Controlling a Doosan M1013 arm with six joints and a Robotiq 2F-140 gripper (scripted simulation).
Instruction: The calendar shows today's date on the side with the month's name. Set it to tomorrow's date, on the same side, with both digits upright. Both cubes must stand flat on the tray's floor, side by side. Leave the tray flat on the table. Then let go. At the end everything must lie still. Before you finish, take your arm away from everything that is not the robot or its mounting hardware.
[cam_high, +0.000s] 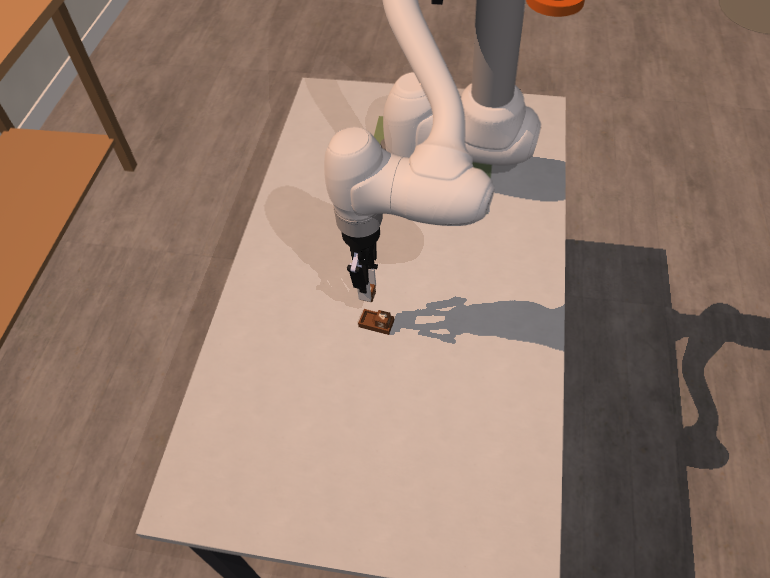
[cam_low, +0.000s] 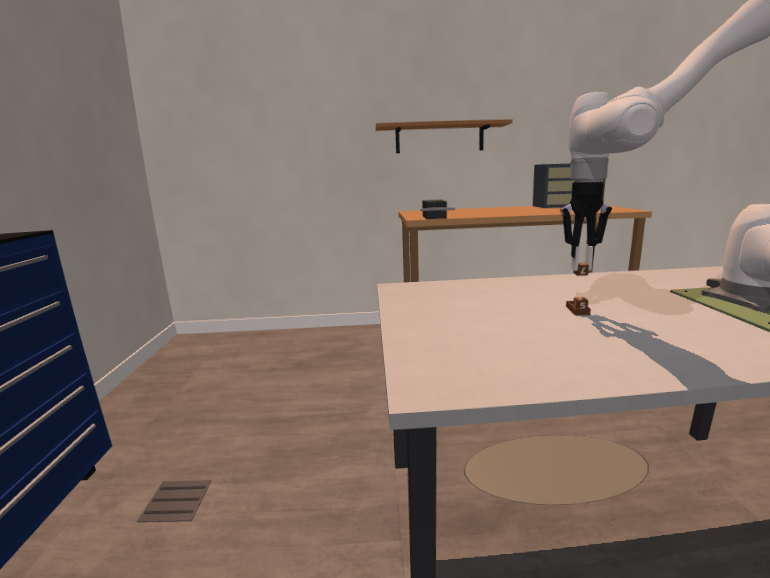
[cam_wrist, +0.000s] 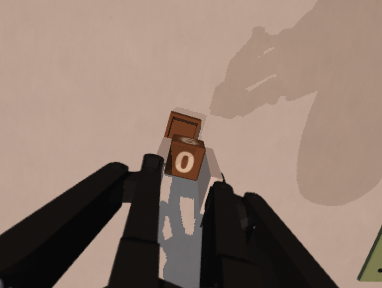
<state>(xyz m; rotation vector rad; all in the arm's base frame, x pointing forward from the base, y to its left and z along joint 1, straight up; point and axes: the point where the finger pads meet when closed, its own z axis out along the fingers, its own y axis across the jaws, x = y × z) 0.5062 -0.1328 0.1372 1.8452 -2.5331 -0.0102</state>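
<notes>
The room read as a workshop or small robotics lab. A white industrial arm (cam_low: 628, 118) stood bolted on a green base plate (cam_low: 696, 298) at one end of a plain beige work surface (cam_low: 497, 354) with dark legs. Far to the side of the hand (cam_low: 582, 264), a navy tool cabinet (cam_low: 37, 373) with long bar-handled drawers stood against the wall. Behind the hand was a wooden workbench (cam_low: 497, 217) carrying a small drawer organizer (cam_low: 550, 185) and a dark box (cam_low: 434, 209), with a bracketed wall shelf (cam_low: 442, 125) above it. Bare grey walls, wood-plank flooring, a floor vent (cam_low: 174, 500) and a round tan mat (cam_low: 555, 469) under the surface completed it.
</notes>
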